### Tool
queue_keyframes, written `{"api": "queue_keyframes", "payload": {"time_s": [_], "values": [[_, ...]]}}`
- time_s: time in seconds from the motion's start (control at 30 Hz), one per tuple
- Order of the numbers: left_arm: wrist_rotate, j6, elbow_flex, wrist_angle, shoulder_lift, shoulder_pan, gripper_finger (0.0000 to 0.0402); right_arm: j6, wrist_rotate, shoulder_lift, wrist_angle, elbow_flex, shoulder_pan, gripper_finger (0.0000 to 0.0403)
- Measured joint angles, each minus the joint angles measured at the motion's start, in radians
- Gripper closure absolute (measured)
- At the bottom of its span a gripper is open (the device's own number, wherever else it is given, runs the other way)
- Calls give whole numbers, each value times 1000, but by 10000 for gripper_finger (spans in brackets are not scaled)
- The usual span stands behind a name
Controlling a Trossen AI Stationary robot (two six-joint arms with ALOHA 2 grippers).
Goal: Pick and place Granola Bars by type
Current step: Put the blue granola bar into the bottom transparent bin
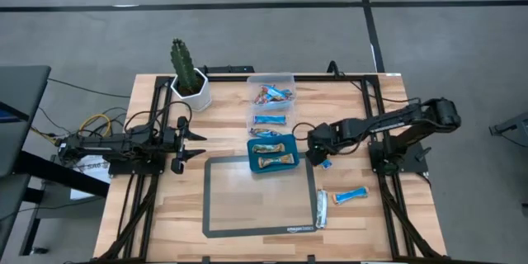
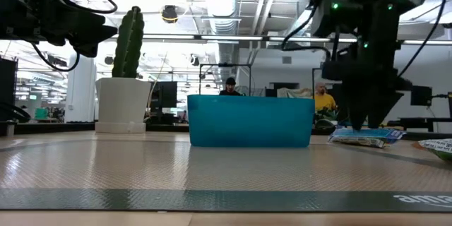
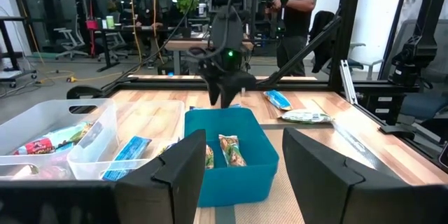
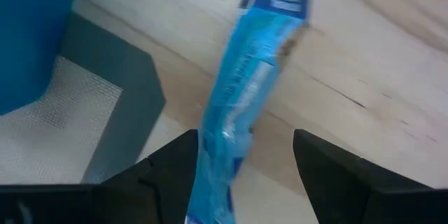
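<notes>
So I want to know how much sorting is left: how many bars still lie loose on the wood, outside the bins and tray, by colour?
Blue-and-white bars: 2, the other one lying between the fingers of the open right gripper
Green-and-silver bar: 1
Total: 3
The left gripper waits at the table's left.

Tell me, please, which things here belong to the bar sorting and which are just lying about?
Job: blue bar between the right gripper's open fingers; loose bars on the table; teal tray with tan bars; clear bins.
Lying about: potted cactus; grey mat; idle left gripper.
</notes>
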Motion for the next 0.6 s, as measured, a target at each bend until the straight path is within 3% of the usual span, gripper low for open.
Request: {"api": "queue_keyframes", "payload": {"time_s": [0.33,0.6], "values": [[-1,0,0,0,0,0,219,-28,-5,101,88,0,20,185],[-1,0,0,0,0,0,219,-28,-4,104,90,0,24,269]]}}
